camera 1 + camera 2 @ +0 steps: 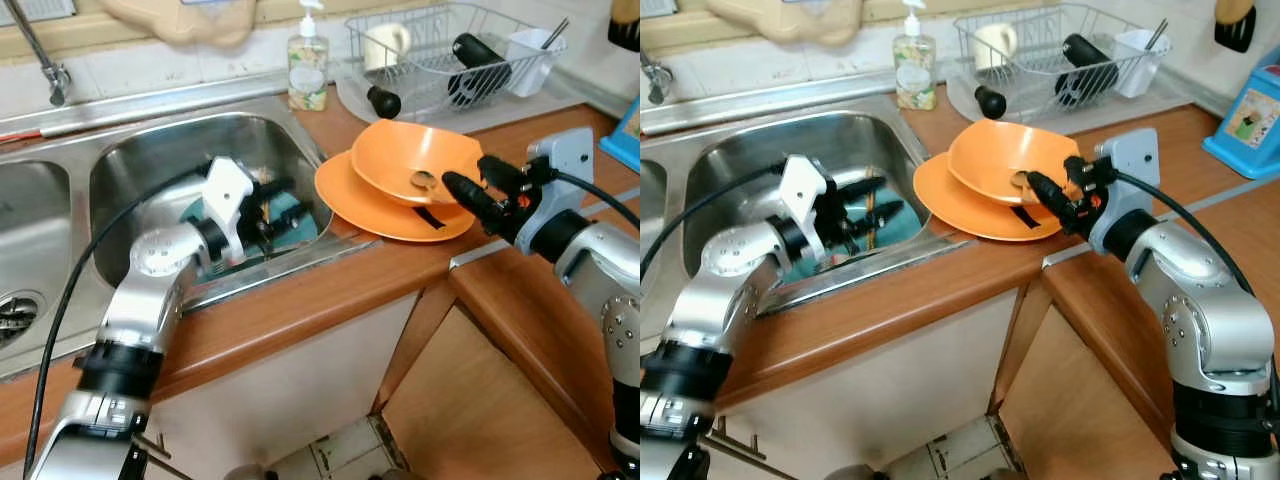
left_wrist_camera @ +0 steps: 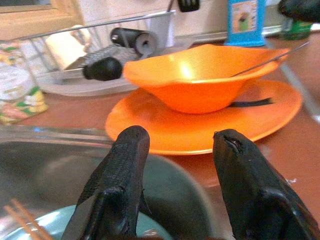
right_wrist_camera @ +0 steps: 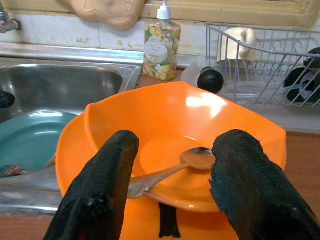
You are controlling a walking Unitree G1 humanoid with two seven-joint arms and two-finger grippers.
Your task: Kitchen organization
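Observation:
An orange bowl [image 1: 415, 155] sits on an orange plate [image 1: 365, 205] on the wooden counter, right of the sink. A metal spoon [image 3: 197, 159] lies inside the bowl, and a black utensil [image 1: 430, 217] sticks out from under it. My right gripper [image 1: 470, 178] is open at the bowl's near rim, fingers pointing over the spoon. My left gripper [image 1: 285, 203] is open over the sink basin [image 1: 150, 160], well above a teal plate [image 3: 30, 140] that holds chopsticks [image 1: 870, 215]. Neither gripper holds anything.
A wire dish rack [image 1: 450, 50] with a mug, a cup and black-handled tools stands behind the bowl. A soap bottle [image 1: 307, 65] is at the sink's back corner, the faucet [image 1: 45, 60] far left. A blue box [image 1: 1250, 115] sits right. A wooden cabinet panel [image 1: 480, 400] lies below.

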